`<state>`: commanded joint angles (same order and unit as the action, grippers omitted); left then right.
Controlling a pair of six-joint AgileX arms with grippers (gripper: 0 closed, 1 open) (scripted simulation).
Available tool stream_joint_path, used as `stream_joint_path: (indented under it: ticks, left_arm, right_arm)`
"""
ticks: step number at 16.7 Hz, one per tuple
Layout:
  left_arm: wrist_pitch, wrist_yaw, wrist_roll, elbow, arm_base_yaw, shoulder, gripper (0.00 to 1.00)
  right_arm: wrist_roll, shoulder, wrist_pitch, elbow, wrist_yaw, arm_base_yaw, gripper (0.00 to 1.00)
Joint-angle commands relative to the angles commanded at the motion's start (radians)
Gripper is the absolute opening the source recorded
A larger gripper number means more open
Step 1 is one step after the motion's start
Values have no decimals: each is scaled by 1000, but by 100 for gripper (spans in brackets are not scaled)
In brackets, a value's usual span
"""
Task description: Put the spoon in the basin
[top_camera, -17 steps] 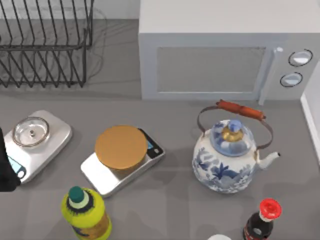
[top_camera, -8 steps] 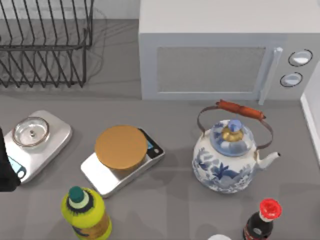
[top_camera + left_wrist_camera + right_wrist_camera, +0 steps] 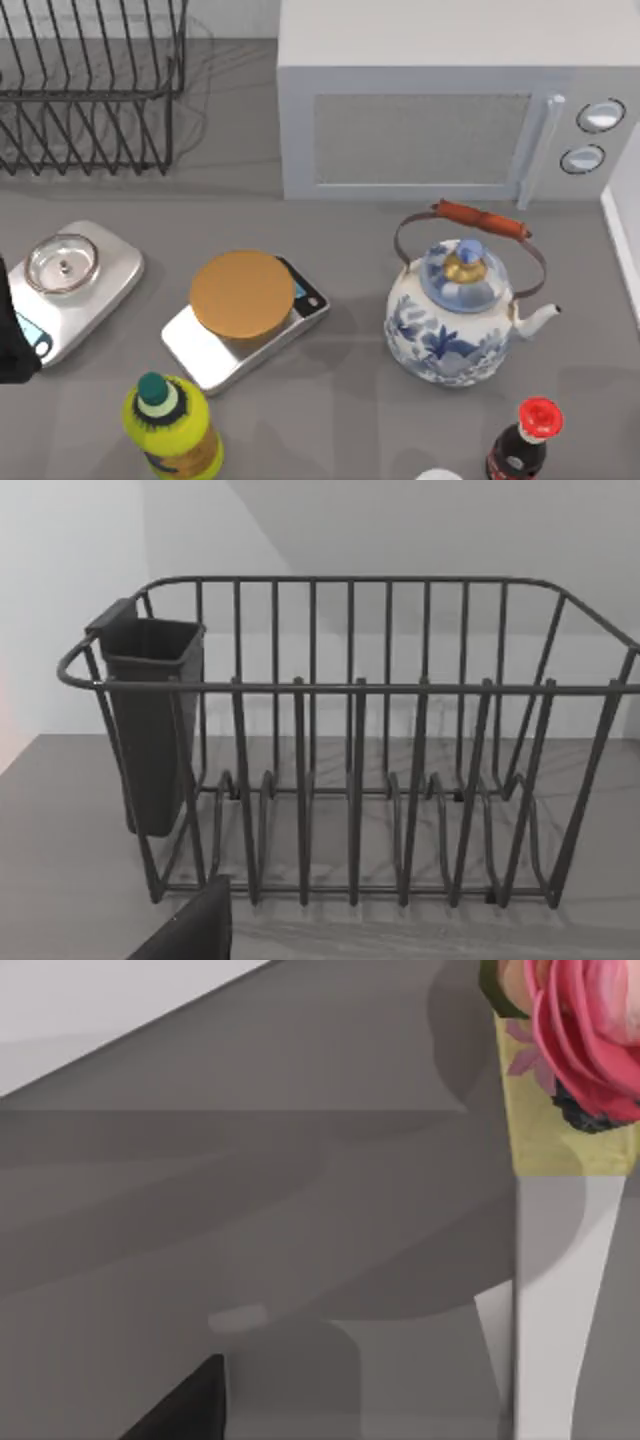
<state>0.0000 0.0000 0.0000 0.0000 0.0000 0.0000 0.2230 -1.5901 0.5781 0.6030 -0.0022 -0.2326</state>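
The left arm (image 3: 8,335) is parked at the 9 o'clock edge of the desk (image 3: 350,400), and it is likely kept there so the middle is left free for looking around. Its wrist is aimed at the wire dish rack (image 3: 90,90) at 10 o'clock, so the rack and the dark cup (image 3: 150,730) hung on its end are seen well. Just a dark corner of the left tool (image 3: 195,930) is caught, so it cannot be told if it is wide, narrow or holding something. The same is true of the right tool (image 3: 190,1405): one dark tip is seen above bare desk, near a box with a pink flower (image 3: 570,1110) printed on it, and its state cannot be told. That box is cut off at the edge, so its full shape is not clear. On the desk, a microwave (image 3: 420,110) is set at 12 to 1 o'clock, a blue and white teapot (image 3: 455,320) at 4 o'clock, a scale with a round orange top (image 3: 245,310) near the middle, and a silver scale with a glass lid (image 3: 70,285) at 9 o'clock. A yellow bottle (image 3: 170,430) at 7 o'clock and a red-capped dark bottle (image 3: 525,445) at 5 o'clock are partly cut off, and a small white thing (image 3: 438,474) at 6 o'clock is too cut off to be named. Where the spoon lies cannot be told, and the same goes for the basin. It is judged that nothing has been picked up yet and that both must first be found.
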Motion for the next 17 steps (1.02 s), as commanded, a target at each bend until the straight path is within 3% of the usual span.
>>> stream_joint_path:
  ticks: [7,15,17]
  left_arm:
    - [0,0,0,0,0,0,100]
    - [0,0,0,0,0,0,100]
    - [0,0,0,0,0,0,100]
  right_arm:
    - [0,0,0,0,0,0,2]
    - [0,0,0,0,0,0,0]
    - [1,74,85,41,10,1,0]
